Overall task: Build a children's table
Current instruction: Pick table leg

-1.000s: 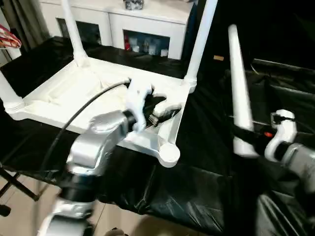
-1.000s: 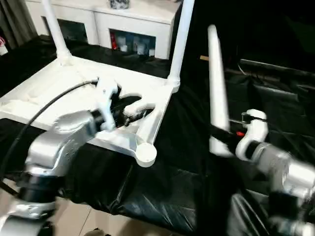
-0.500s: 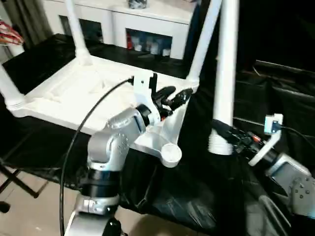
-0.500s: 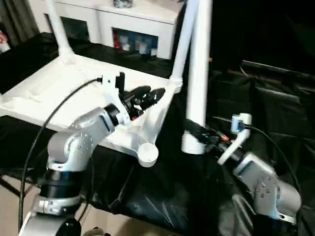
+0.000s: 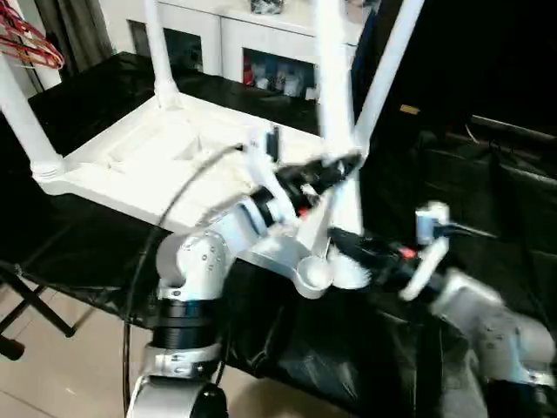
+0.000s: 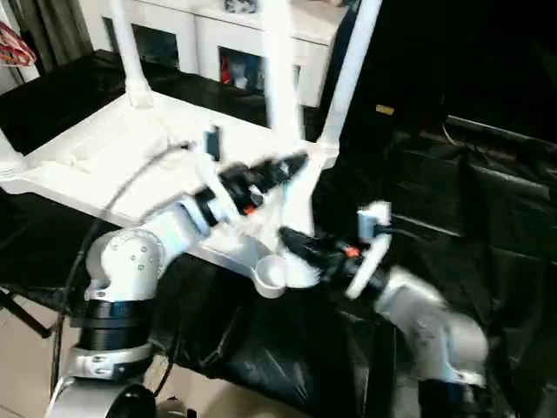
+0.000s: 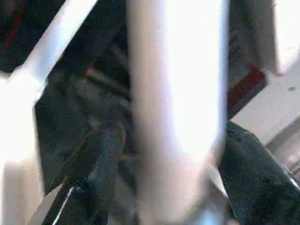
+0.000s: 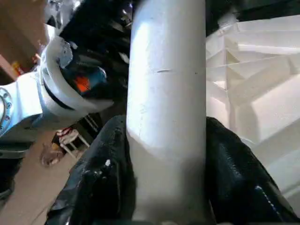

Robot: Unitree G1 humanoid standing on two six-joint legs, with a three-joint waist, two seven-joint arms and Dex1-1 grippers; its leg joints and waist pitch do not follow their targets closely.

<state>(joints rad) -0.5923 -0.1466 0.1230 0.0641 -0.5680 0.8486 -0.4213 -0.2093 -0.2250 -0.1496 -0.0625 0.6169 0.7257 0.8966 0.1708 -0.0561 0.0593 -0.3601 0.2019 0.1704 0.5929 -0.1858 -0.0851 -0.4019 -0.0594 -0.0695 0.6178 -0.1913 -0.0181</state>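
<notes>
The children's table top (image 5: 148, 157) lies upside down on black cloth, with three white legs standing in its sockets. Its near corner socket (image 5: 313, 275) is empty. My right gripper (image 5: 352, 251) is shut on the thick end of the fourth leg (image 5: 331, 104), which stands about upright just beside that socket. In the right wrist view the leg (image 8: 166, 93) fills the gap between the black fingers (image 8: 103, 187). My left gripper (image 5: 335, 171) reaches over the table top and stands open with the leg (image 7: 178, 93) between its fingers (image 7: 101, 164).
A white cabinet (image 5: 261, 35) with glass doors stands behind the table. Red hangers (image 5: 30, 43) show at the far left. Black cloth (image 5: 87, 235) drapes over the near edge, with a black stand foot (image 5: 26, 313) on the tiled floor below.
My right gripper has carried the leg leftward from the right side to the near corner socket. The leg now stands between my left gripper's open fingers. The camera has shifted too.
</notes>
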